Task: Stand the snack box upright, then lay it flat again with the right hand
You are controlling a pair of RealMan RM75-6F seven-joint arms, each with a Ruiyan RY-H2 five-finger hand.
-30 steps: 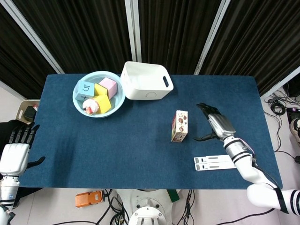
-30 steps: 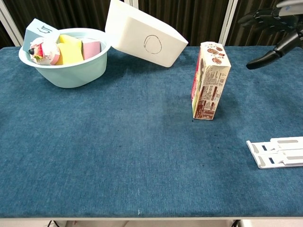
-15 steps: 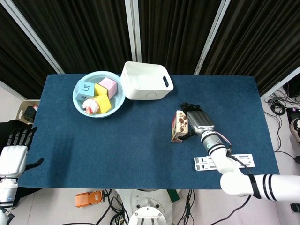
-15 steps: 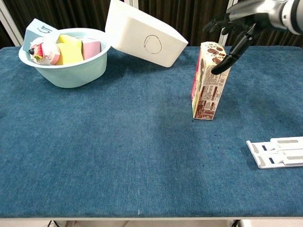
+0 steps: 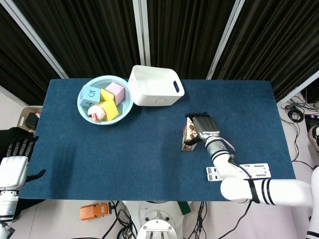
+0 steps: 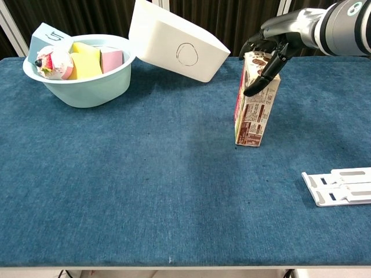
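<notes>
I have the snack box (image 6: 255, 98) standing upright just in front of the white bin (image 6: 175, 43), so the first half looks done; my right hand (image 6: 268, 47) curls over its top, grip unclear, and laying it flat remains.

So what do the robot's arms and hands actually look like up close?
The right hand has a silvery grey metal back with dark black fingers. Its arm is smooth glossy white, ringed by black bands, with thin cables at the wrist. The left hand matches: pale back, black fingers.
</notes>
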